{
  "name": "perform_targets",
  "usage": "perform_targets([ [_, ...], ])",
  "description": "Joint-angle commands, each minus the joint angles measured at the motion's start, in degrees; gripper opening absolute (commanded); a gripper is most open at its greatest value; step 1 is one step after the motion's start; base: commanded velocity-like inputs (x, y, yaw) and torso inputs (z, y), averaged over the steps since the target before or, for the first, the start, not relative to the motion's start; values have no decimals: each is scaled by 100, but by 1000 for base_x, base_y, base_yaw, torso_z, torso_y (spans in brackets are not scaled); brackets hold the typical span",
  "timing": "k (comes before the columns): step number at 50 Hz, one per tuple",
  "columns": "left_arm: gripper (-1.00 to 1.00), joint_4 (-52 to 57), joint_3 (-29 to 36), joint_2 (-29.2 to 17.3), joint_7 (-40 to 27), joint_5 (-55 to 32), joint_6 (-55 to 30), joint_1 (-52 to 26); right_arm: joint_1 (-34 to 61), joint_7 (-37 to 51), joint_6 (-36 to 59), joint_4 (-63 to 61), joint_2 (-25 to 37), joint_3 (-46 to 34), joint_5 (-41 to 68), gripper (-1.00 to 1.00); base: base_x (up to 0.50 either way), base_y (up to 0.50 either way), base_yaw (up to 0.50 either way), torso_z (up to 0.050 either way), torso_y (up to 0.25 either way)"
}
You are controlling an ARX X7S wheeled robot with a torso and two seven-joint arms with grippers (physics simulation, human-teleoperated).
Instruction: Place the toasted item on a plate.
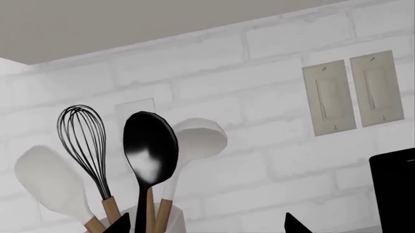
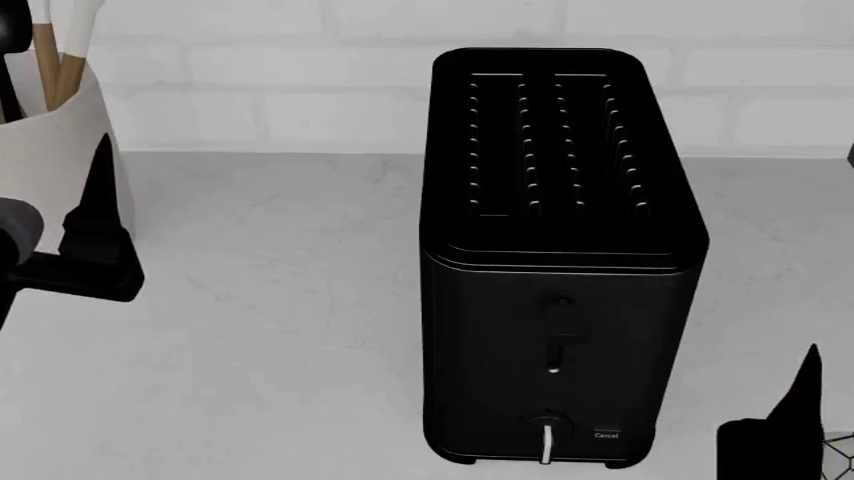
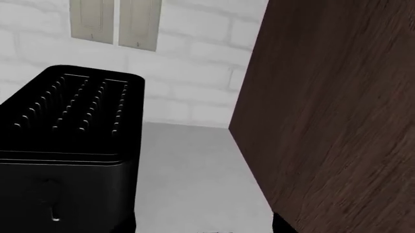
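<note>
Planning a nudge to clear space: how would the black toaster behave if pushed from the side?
The black toaster is tall and narrow, so a high push may tip it; a low push would more likely slide it on the smooth gray counter. Its boxy bulk suggests it is fairly heavy and stiff.

Counter [image 2: 267,330] is left open at 9 o'clock of toaster [image 2: 561,250]; crock [image 2: 60,150] blocks at 10, dark cabinet [image 3: 337,121] at 3.

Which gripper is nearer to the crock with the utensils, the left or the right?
The left. The left gripper sits right beside the crock at the counter's left edge. The right gripper is far off, past the toaster, at the lower right.
</note>
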Motion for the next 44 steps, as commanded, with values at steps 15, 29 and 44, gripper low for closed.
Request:
perform_targets([
  [15, 100, 11, 4, -9, -28, -40, -18, -44, 5162, 725, 460, 351, -599, -3157, 1512, 100, 0, 0, 0, 0, 0],
  [29, 100, 44, -3, -45, -42, -53, -6, 8, 5365, 727, 1155, 868, -729, -2532, 1723, 100, 0, 0, 0, 0, 0],
  [44, 100, -21, 47, -17, -40, -38, 86, 32, 5365, 727, 2089, 1623, -624, -1770, 1870, 100, 0, 0, 0, 0, 0],
])
